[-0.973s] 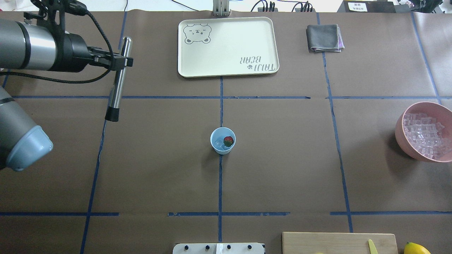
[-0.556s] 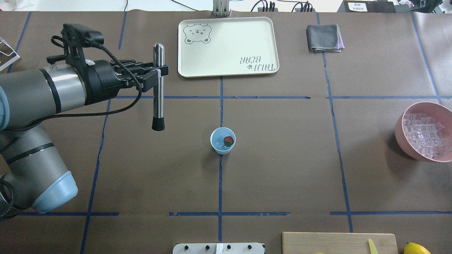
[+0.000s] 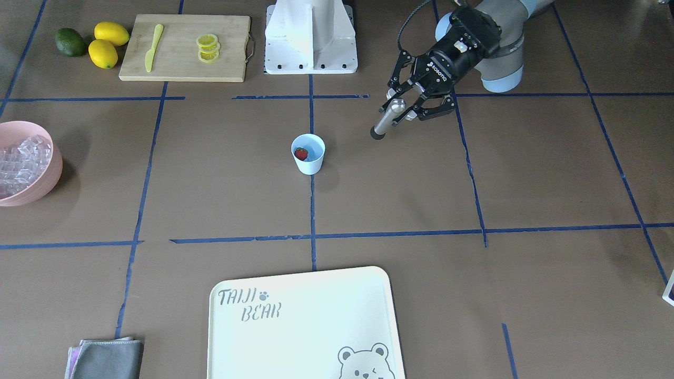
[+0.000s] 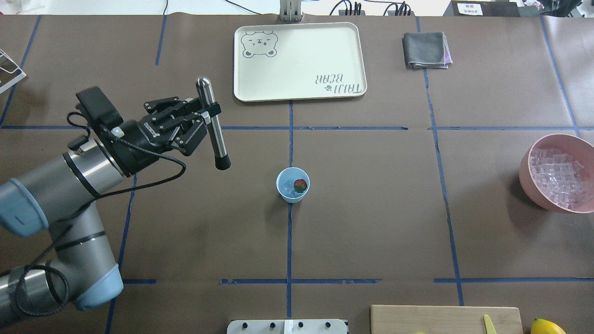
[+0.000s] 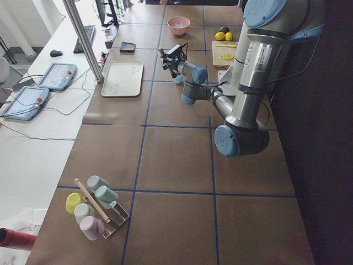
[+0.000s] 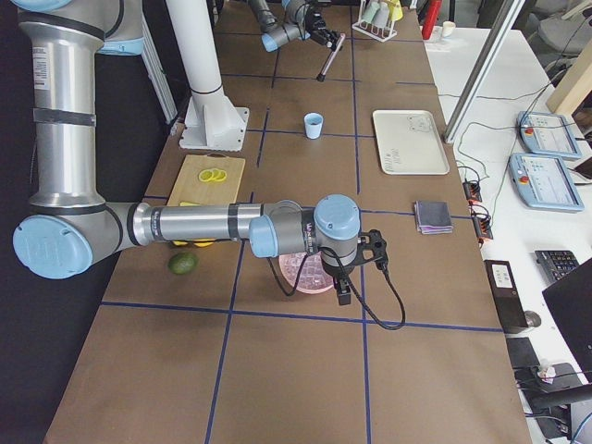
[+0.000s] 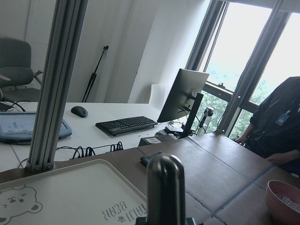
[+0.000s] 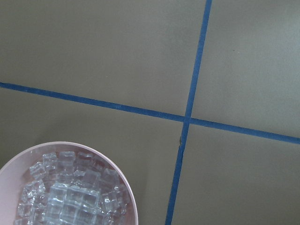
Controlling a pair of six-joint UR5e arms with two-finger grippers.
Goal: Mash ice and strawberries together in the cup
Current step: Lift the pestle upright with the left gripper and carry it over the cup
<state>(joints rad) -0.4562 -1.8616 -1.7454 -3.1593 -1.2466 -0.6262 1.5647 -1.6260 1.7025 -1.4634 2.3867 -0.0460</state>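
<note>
The pale blue cup stands upright at the table's middle, also in the front view. Inside lie a red strawberry and clear ice. My left gripper is shut on a steel muddler with a black tip, held tilted above the table, left of the cup and apart from it. The muddler's top shows in the left wrist view. My right gripper shows only in the exterior right view, beside the pink bowl; it is open.
A pink bowl full of ice cubes stands at the right edge. A cream tray and a grey cloth lie at the far side. A cutting board with lemon slices, lemons and the robot base are on the near side.
My left arm has swung right and toward the cup with the muddler. The muddler has tilted, its black tip now pointing toward the cup. The cup has not moved.
</note>
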